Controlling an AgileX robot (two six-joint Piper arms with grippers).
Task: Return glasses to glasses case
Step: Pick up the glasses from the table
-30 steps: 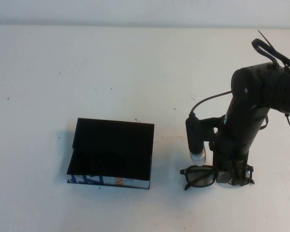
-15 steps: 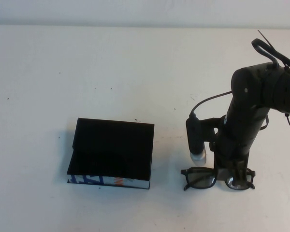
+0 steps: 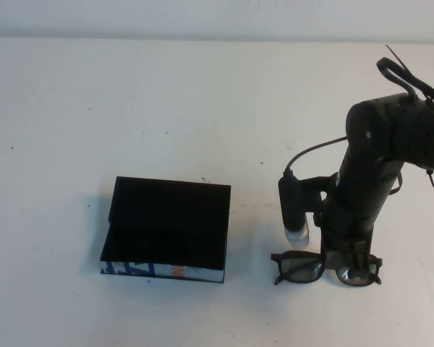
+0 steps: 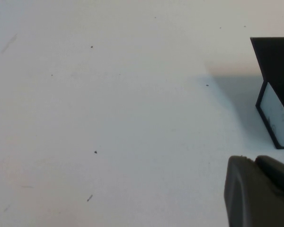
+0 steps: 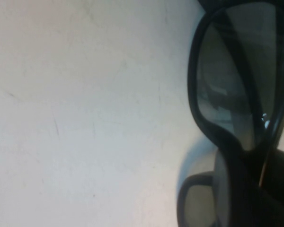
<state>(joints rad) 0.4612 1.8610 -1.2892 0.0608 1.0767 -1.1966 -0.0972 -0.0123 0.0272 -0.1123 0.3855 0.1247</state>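
While lying flat at five o'clock on the white worktop [image 3: 202,101], glasses [image 3: 301,267] run nine-to-three, lenses up; right hand [image 3: 353,264] closing over the frame's middle. Glasses case [image 3: 166,230], lid raised, at seven o'clock. Left hand [image 4: 260,191]: closed, empty.
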